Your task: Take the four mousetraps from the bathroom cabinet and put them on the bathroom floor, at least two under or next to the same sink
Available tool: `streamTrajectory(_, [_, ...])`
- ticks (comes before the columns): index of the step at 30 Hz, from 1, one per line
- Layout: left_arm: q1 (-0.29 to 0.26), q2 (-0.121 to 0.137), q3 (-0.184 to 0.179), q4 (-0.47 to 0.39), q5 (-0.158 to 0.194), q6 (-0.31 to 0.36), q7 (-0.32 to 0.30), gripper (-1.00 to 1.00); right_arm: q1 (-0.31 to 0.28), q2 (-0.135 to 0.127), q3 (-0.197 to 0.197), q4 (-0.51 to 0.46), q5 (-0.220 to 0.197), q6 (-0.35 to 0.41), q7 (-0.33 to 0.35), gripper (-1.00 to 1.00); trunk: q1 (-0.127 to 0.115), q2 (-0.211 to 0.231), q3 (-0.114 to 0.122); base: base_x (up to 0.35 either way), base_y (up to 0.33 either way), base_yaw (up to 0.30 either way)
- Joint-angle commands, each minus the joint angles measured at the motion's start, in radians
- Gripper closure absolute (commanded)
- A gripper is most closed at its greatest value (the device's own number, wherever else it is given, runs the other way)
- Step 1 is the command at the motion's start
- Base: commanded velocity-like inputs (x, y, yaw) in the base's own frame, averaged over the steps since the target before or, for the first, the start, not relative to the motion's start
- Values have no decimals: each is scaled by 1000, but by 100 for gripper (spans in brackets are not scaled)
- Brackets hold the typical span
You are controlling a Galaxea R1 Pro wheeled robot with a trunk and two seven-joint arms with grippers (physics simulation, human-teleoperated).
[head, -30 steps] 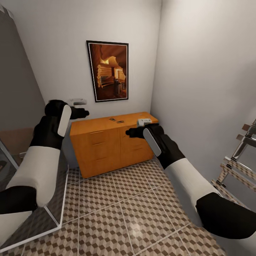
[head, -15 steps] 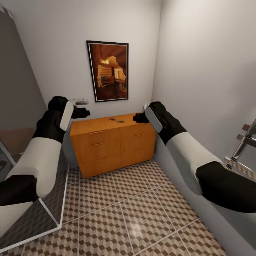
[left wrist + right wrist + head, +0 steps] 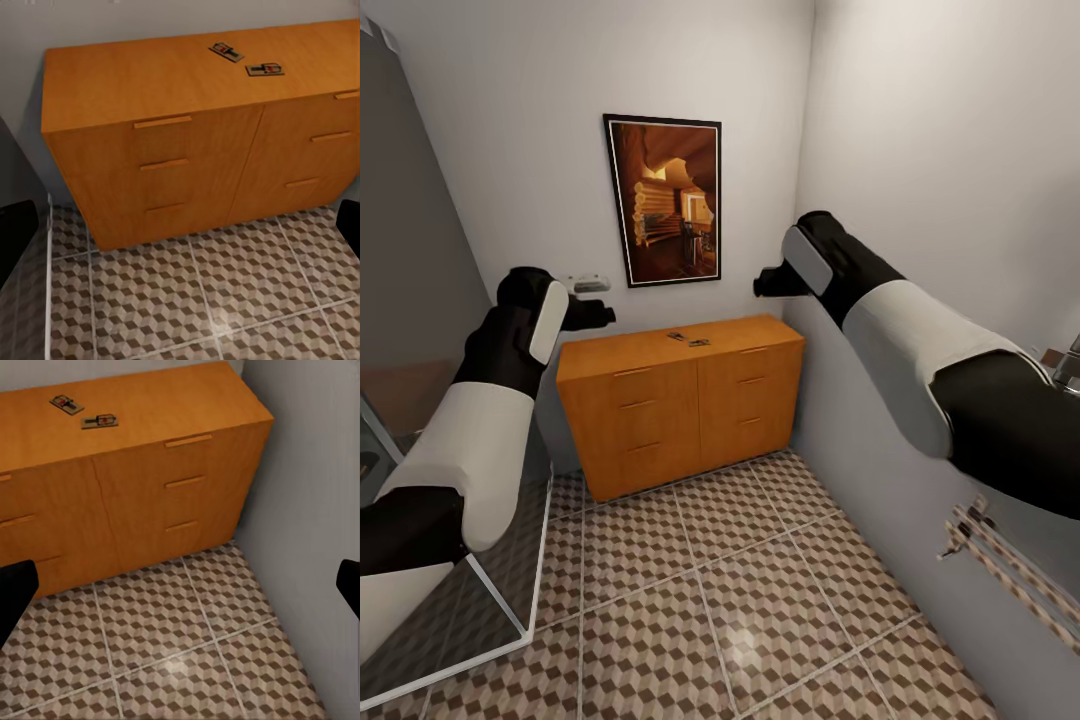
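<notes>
The orange-brown cabinet (image 3: 680,400) stands against the far wall. Two tan mousetraps (image 3: 677,336) (image 3: 699,343) lie side by side on its flat top, also seen in the left wrist view (image 3: 226,51) (image 3: 265,70) and the right wrist view (image 3: 67,403) (image 3: 100,421). My left gripper (image 3: 600,315) hovers off the cabinet's left end, above top height. My right gripper (image 3: 765,283) hangs high over the cabinet's right end. Both are open and hold nothing; their black fingertips (image 3: 15,232) (image 3: 15,592) sit wide apart. The cube-patterned floor (image 3: 710,600) spreads in front.
A framed picture (image 3: 663,200) hangs above the cabinet. A glass shower panel (image 3: 500,600) runs along the left. The right wall (image 3: 920,180) is close, with a metal rail (image 3: 1000,560) low on it. A white part of my left gripper shows against the far wall.
My right arm has swung up from cabinet-top height to beside the picture. The left arm has barely moved. The mousetraps lie as before.
</notes>
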Motion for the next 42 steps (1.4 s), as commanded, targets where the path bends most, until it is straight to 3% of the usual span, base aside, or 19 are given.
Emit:
streamTrajectory(1, [-1,1,-2,-2,11,3,9,-100,-15,0,5,16,-19,2,-10,-100,1,-2,-2,0,0,0])
streamTrajectory(17, [0,3,-4,-76,12,3,8,-100,-64,0,4,80,-58,67,-14,-100,1,-2,-2,21,0,0])
streamTrajectory(42, [0,7,-6,-100,12,3,8,-100,-44,0,7,84,-65,83,21,-100,1,-2,-2,117,0,0])
